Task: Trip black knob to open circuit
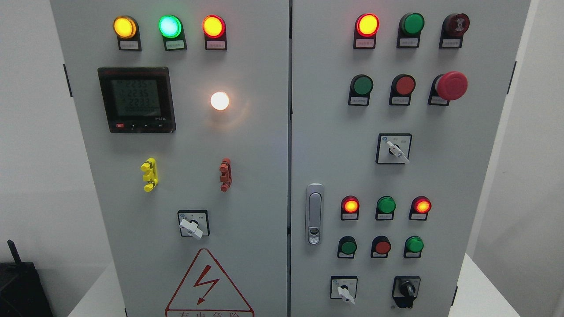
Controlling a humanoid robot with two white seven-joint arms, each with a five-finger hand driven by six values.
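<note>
Neither hand shows anywhere in the head view, so whether the fingers are spread or curled cannot be told. What fills the picture is a grey control cabinet (246, 145) with two doors. The black knob (406, 290) sits at the lower right of the right door, low in the frame, just right of a white-handled selector switch (344, 291); its handle seems to point straight down, though it is dark against its black plate. Above it stand rows of red and green lamps and buttons, a red mushroom button (451, 85) and a silver door latch (314, 214). On the left door a digital meter (136, 99) glows under lit yellow, green and red lamps.
</note>
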